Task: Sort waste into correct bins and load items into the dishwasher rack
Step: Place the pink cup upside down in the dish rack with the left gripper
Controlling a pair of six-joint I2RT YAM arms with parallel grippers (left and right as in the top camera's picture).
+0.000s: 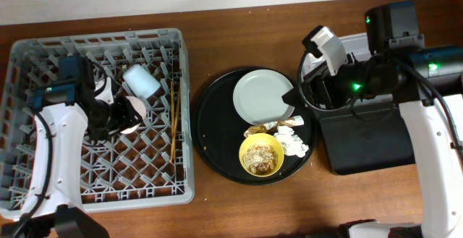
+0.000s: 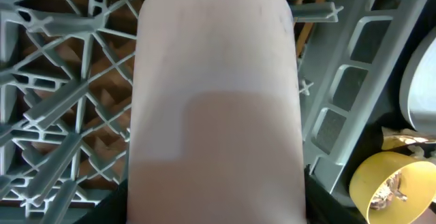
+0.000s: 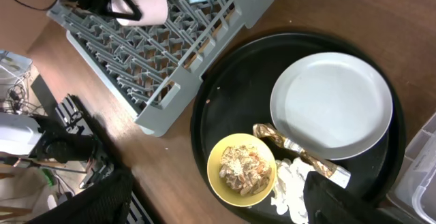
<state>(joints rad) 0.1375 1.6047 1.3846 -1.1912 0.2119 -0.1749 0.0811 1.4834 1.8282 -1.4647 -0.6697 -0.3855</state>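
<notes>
Left hand (image 1: 110,115) apparently clamps pink cup (image 2: 218,101) over rack (image 1: 43,187); blue cup (image 1: 141,82) at 1 o'clock risks a knock. Right hand (image 3: 218,183) spread, empty.

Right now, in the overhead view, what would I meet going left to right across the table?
pink cup → chopsticks → yellow bowl → tissue wads → shallow black tray

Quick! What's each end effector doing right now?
Left end effector: closed, holding the pink cup.
Right end effector: open, holding nothing.
</notes>
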